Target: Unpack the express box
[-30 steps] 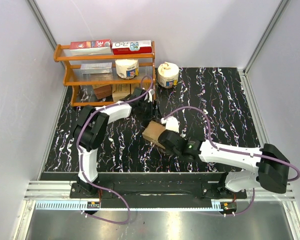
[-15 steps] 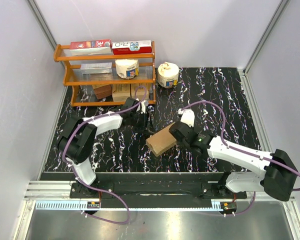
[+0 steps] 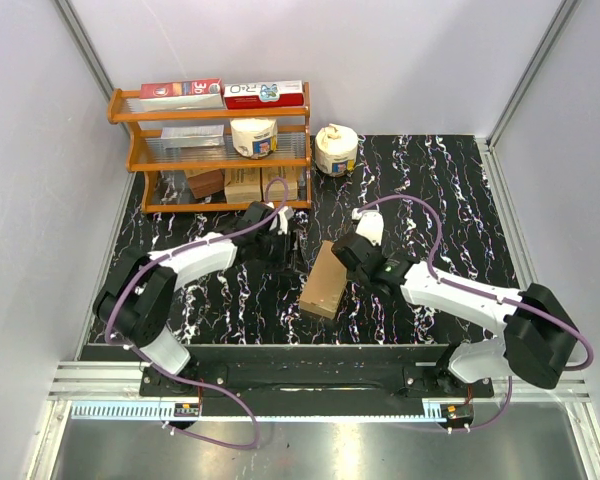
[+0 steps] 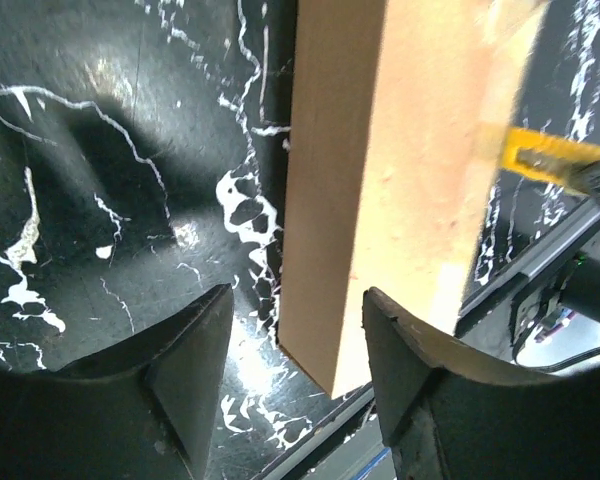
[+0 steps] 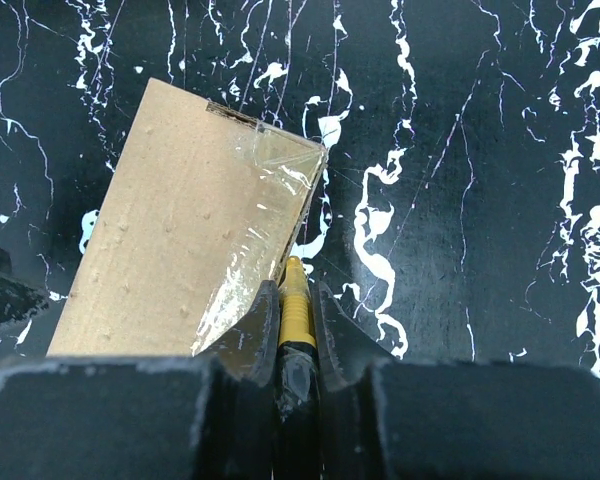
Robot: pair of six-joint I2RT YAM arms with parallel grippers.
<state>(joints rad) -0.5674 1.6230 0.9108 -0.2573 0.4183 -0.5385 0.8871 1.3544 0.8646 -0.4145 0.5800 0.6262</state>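
Right wrist: brown express box (image 5: pixel 170 240), clear-taped end; right hand (image 5: pixel 295 296) pinches yellow cutter (image 5: pixel 295 312), left hand (image 4: pixel 298 300) spread.

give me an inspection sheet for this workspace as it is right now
surface: black marbled table, no spill seen
job's things: box lies flat mid-table with clear tape at one end; yellow tool has its tip at that taped edge
clutter: orange shelf holds cartons, a roll and small boxes; another roll stands on the table beside it
grippers: left gripper open, a finger on either side of a box corner; right gripper shut on the yellow tool
cables: purple cables loop along both arms, off the box
surroundings: white walls; metal rail at the near edge
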